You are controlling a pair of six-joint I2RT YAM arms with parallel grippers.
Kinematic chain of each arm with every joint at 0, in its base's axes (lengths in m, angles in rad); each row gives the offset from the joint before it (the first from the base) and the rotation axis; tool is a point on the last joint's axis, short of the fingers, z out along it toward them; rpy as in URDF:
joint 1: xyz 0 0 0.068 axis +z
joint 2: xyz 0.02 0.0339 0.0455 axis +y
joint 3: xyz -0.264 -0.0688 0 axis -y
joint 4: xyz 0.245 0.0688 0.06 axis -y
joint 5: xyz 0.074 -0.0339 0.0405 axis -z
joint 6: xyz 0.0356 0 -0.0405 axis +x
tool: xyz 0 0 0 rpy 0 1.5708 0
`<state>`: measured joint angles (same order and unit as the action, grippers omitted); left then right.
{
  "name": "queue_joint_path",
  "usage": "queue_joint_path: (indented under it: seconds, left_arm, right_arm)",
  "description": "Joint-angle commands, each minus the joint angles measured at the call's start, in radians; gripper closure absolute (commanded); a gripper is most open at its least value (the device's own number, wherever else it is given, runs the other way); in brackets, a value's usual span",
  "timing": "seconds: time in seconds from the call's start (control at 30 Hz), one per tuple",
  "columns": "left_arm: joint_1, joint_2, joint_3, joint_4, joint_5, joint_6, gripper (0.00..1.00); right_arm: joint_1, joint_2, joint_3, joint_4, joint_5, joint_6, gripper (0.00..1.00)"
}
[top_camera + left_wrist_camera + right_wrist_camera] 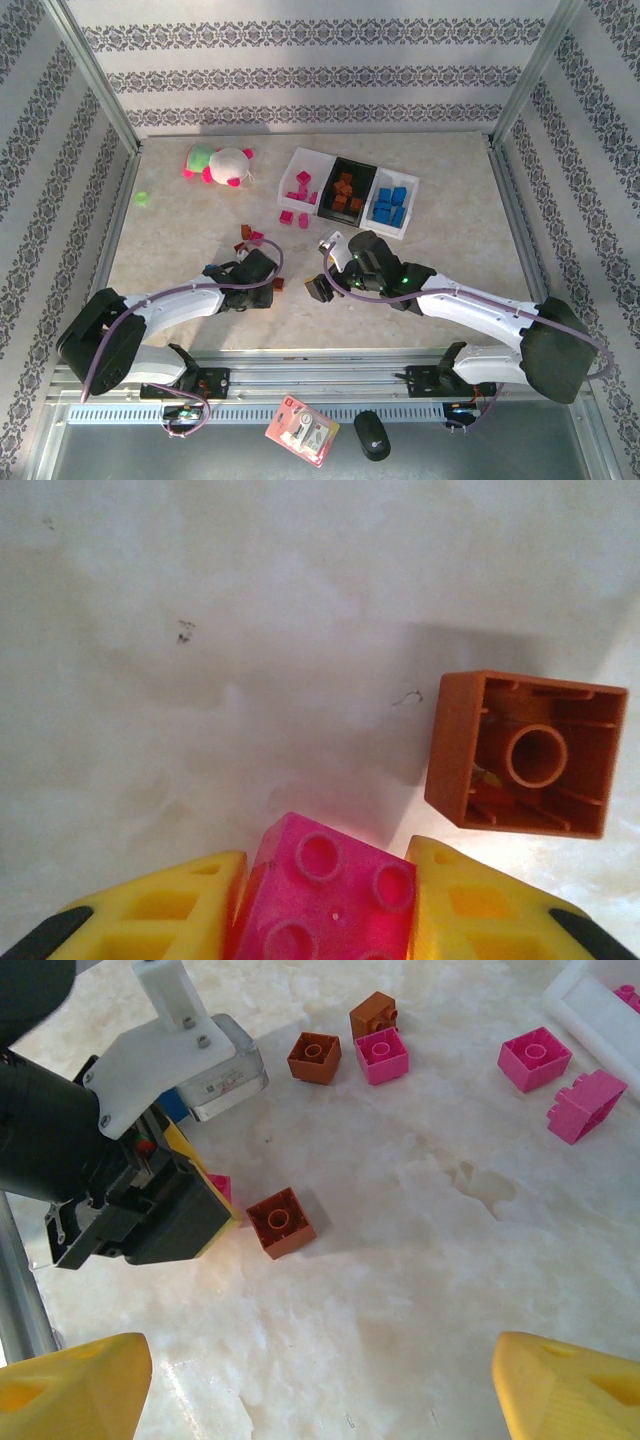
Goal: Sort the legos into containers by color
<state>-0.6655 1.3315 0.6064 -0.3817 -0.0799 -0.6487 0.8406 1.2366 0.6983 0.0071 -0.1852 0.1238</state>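
My left gripper is shut on a magenta-pink lego, held low over the table between its yellow fingers. An orange-brown lego lies upside down just to its right, apart from it. In the right wrist view that same orange lego lies beside the left gripper. My right gripper hangs open above bare table with nothing between its fingers. More loose pink and orange legos lie farther back. The three containers stand in a row: white with pink, black with orange, white with blue.
A pink-white plush toy and a small light-green piece lie at the back left. Both grippers are close together near the table's front middle. Patterned walls and metal posts enclose the table.
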Motion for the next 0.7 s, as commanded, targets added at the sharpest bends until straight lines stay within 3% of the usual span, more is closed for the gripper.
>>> queue_joint_path:
  seconds: [0.0,0.27,0.67]
  left_arm:
    - [0.010,-0.047,0.068,-0.071,-0.041,0.009,0.68]
    - [0.069,-0.024,0.228,-0.041,-0.064,0.122,0.67]
    - [0.166,0.426,0.734,0.056,-0.007,0.337,0.66]
  right_arm:
    - [0.008,-0.036,0.032,-0.005,-0.013,-0.012,0.12]
    - [0.003,-0.090,0.030,-0.001,0.001,-0.012,0.12]
    - [-0.021,-0.166,-0.006,-0.015,0.030,0.002,0.12]
